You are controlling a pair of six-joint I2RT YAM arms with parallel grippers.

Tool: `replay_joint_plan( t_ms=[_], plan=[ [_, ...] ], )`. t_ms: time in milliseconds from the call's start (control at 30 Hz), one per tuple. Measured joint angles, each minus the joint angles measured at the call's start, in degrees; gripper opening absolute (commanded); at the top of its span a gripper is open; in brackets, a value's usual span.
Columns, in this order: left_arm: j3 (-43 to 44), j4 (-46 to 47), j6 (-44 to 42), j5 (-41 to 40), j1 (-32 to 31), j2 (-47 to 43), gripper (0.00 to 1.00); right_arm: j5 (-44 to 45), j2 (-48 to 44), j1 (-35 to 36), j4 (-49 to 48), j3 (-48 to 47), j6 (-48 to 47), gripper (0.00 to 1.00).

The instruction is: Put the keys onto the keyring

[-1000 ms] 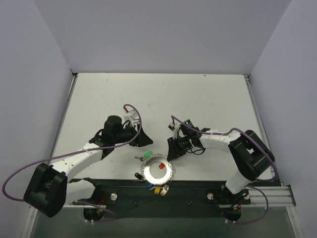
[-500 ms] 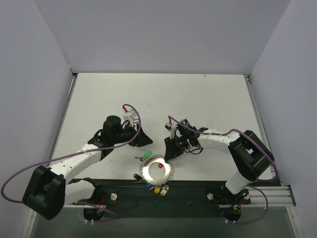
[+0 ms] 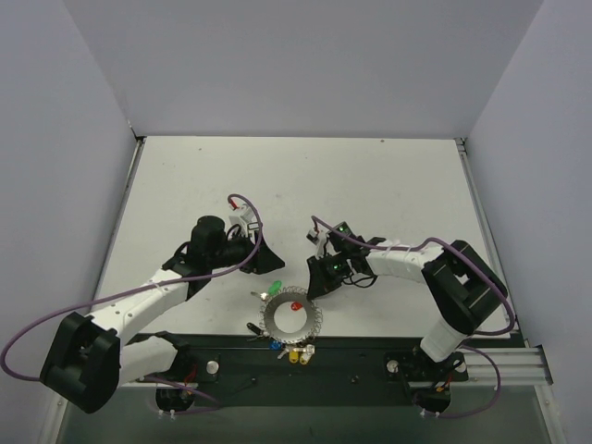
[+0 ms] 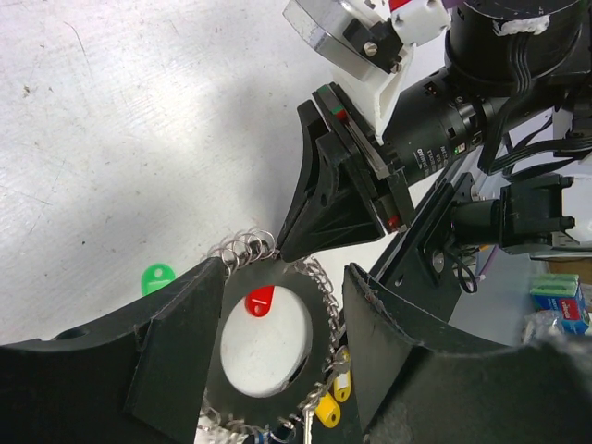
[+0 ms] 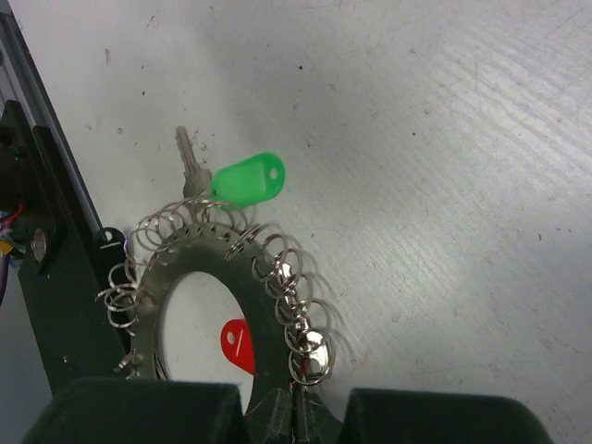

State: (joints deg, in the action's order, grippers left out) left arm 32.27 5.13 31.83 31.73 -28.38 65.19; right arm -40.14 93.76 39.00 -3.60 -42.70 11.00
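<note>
The keyring [image 3: 293,320] lies at the table's near edge, a flat ring fringed with small silver rings [image 5: 277,259]. A red tag [image 5: 237,344] sits in its hole. A green-headed key [image 5: 245,180] lies at its far rim, and yellow tags [image 4: 329,408] hang at its near side. My right gripper [image 5: 294,414] is shut, its tips pinched at the keyring's far right rim. My left gripper [image 4: 282,342] hovers open above the keyring, which shows between its fingers [image 4: 176,356]. The right gripper [image 4: 333,199] points in from beyond.
The black base rail [image 3: 361,356] runs along the near edge just on the near side of the keyring. Grey walls close the table's left, back and right. White tabletop [image 3: 370,185] stretches beyond both arms. Purple cables loop off both wrists.
The right gripper has moved left onto the keyring's rim and closed. The keyring has shifted slightly left. The left arm has barely moved.
</note>
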Motion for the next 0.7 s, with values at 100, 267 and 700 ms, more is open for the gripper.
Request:
replay_joint_plan(
  t_ms=[100,267,700],
  plan=[
    [0.0,0.0,-0.1,0.0,0.0,-0.2,0.64,0.3,0.0,0.6,0.0,-0.7,0.5,0.0],
    [0.0,-0.5,-0.9,0.0,0.0,-1.1,0.64,1.7,-0.9,1.2,1.0,-1.4,0.8,0.0],
    [0.0,-0.5,-2.3,0.9,0.0,-7.1,0.63,3.7,-20.2,1.2,7.8,-8.0,-3.6,0.0]
  ],
)
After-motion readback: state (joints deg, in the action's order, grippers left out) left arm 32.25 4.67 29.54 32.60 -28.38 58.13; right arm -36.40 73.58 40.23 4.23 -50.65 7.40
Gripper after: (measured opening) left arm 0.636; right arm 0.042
